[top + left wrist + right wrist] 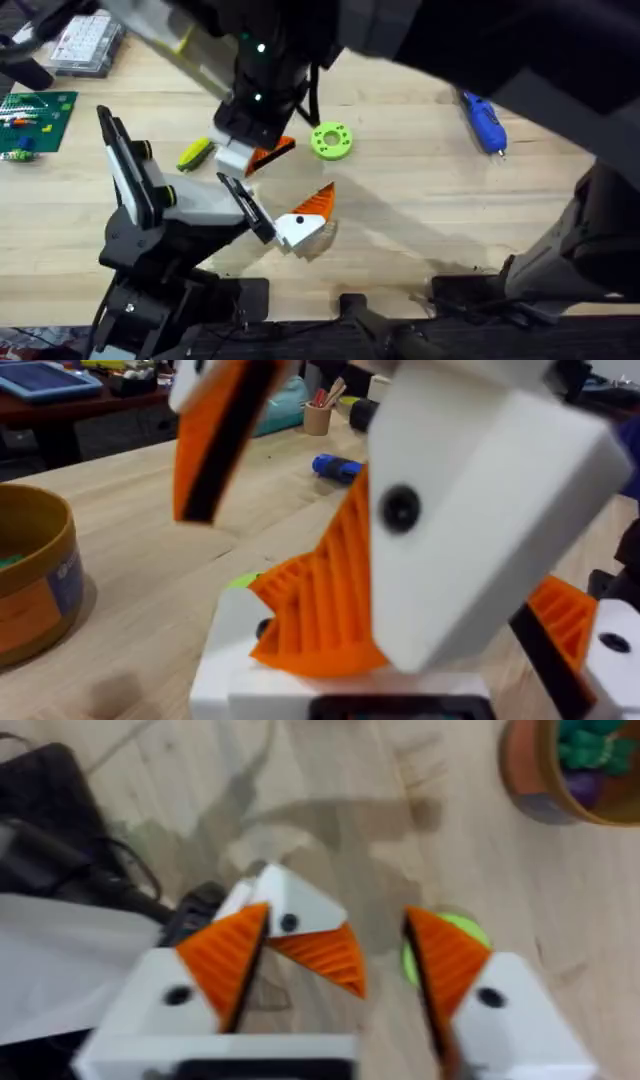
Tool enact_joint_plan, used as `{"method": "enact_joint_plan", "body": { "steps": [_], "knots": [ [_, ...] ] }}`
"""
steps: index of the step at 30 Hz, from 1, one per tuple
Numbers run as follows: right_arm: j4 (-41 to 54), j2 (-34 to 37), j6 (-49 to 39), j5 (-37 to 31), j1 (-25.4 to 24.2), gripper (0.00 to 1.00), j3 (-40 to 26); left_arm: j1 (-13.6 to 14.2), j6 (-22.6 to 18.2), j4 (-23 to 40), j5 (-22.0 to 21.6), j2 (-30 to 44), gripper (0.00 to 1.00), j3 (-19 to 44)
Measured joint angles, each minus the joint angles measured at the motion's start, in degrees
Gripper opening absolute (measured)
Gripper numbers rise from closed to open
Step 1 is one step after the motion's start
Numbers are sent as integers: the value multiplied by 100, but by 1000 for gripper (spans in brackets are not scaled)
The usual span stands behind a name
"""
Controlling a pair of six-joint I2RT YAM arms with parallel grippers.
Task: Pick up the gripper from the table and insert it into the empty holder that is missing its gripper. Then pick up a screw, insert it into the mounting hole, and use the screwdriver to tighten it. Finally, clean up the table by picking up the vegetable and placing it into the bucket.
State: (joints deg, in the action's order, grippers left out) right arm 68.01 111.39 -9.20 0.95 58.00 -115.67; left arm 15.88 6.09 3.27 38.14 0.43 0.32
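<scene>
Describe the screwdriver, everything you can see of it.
The screwdriver is a blue, pen-shaped electric tool that looks like plastic, with a thin silver tip. It lies flat on the wooden table at the far right, tip towards the near edge. Nothing touches it, and it lies well apart from the green ring.

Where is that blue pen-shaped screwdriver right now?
In the overhead view the blue pen-shaped screwdriver lies on the wooden table at the far right, well right of the bright green ring with holes.
</scene>
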Motion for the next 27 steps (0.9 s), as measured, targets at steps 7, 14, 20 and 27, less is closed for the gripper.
{"method": "enact_joint_plan", "body": {
  "steps": [7,14,20,27],
  "knots": [
    [0,0,-1,-81,-57,996,-30,0,-6,-4,-23,0,987,0],
    [19,0,-2,-96,-47,996,-55,0,-45,-5,-25,0,984,0],
    [101,0,-6,-46,-14,994,-87,-11,-24,-5,-120,0,237,0],
    [74,2,-4,36,68,996,-86,1,-180,-9,-56,-13,19,0]
  ]
}}
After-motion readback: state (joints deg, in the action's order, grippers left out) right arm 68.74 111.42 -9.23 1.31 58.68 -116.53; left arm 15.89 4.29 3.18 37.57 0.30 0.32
